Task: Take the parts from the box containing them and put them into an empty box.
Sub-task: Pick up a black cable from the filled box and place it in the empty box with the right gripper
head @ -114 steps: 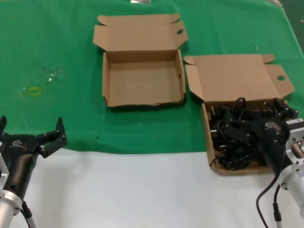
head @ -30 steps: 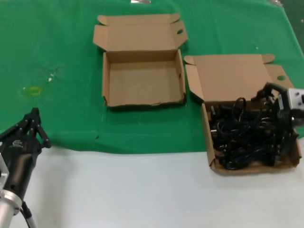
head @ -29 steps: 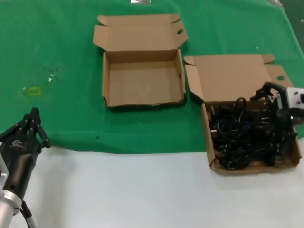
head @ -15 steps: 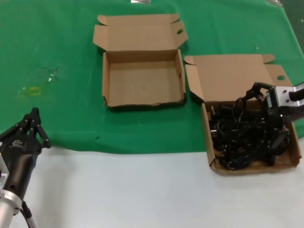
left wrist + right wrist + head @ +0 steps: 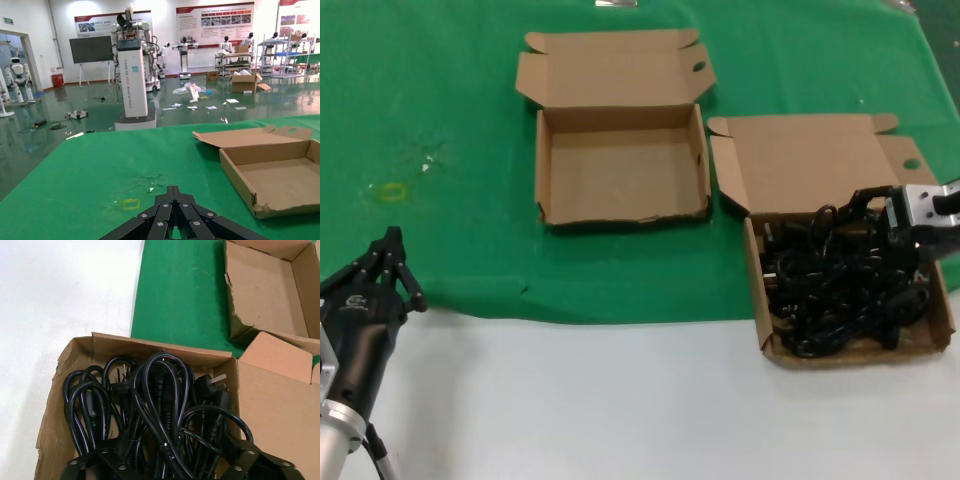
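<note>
I log my right end effector (image 5: 880, 215) spread wide over the cords (image 5: 840, 280) in the full box (image 5: 768, 330), left end effector (image 5: 388, 262) closed, counter-side of the empty box (image 5: 542, 170).

I see even, bright overhead light; the green cloth (image 5: 440, 90) shows slight sheen. Soft short shadows sit under the empty box (image 5: 620, 165). The hall floor (image 5: 75, 120) reflects ceiling lights.

Head high, looking down; wrists low; share empty box (image 5: 620, 170).
</note>
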`<action>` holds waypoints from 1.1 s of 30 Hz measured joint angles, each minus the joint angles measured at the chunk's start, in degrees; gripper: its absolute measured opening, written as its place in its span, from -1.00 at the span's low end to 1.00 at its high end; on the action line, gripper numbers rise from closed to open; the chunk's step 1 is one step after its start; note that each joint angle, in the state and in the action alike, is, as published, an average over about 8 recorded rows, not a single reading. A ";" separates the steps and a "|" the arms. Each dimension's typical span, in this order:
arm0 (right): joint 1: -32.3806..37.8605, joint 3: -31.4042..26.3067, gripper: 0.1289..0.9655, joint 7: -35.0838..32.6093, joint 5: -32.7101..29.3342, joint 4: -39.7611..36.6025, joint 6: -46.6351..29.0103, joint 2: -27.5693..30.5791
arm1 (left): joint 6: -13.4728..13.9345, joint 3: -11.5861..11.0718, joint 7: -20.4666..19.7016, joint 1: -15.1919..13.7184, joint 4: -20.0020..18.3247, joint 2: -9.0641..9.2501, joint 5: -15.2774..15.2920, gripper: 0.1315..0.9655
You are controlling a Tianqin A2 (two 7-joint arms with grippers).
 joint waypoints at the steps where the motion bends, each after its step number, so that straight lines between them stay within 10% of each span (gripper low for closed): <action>1: 0.02 0.07 0.49 -0.12 -0.01 -0.19 -0.02 -0.08 | 0.00 0.00 0.00 0.00 0.00 0.00 0.00 -0.97; 20: 0.84 0.26 -0.48 -2.18 -0.69 -3.97 -0.16 -1.94 | 0.00 0.00 0.00 0.00 0.00 0.00 0.01 -0.97; 33: 2.67 1.17 -0.76 1.73 -0.32 -0.85 -2.69 -0.91 | 0.00 0.00 0.01 0.00 0.00 0.00 0.01 -0.97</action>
